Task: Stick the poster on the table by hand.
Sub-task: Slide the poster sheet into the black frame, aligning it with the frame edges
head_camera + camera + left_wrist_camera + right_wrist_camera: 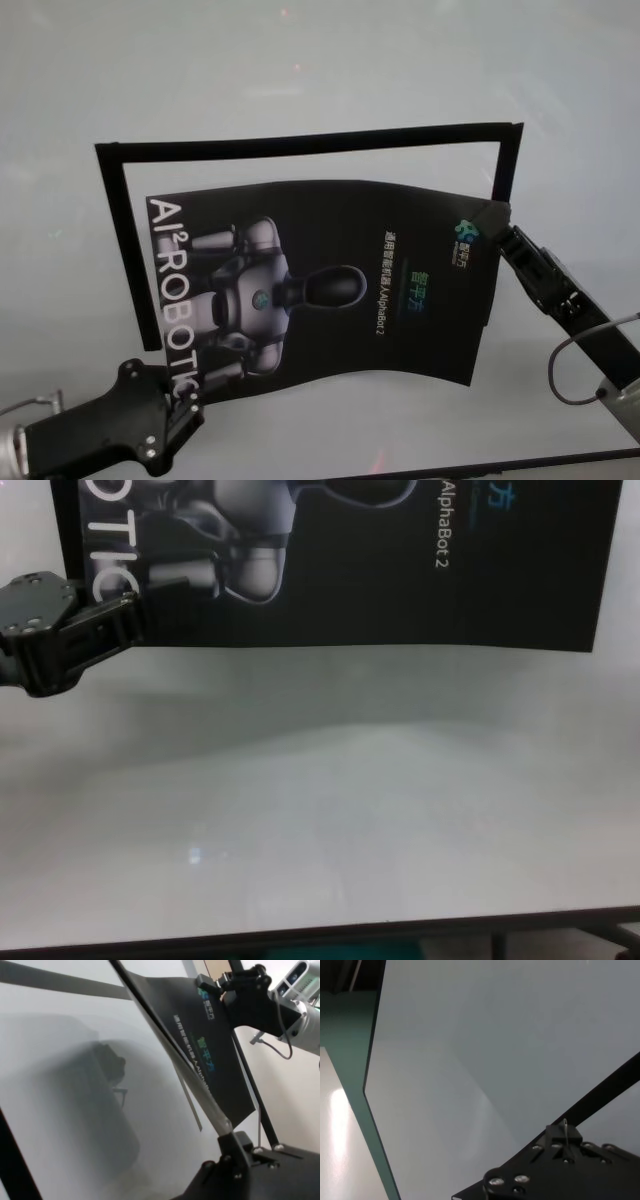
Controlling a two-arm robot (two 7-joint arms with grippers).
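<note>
The poster [330,290] is a black glossy sheet with a grey-white robot figure and white letters. It hangs curved just above the white table [300,70]. My left gripper [188,398] is shut on its near left corner, which also shows in the chest view [128,615] and the left wrist view [227,1135]. My right gripper [503,228] is shut on the far right corner by the small logo, and the left wrist view shows it too [207,984]. In the left wrist view the poster [210,1045] is seen nearly edge-on between the two grippers.
Narrow black tape strips mark a frame on the table: one along the far side [300,140], one down the left [125,250], a short one at the right [507,160]. The table's dark near edge [320,935] runs below. A grey cable [570,375] loops off the right arm.
</note>
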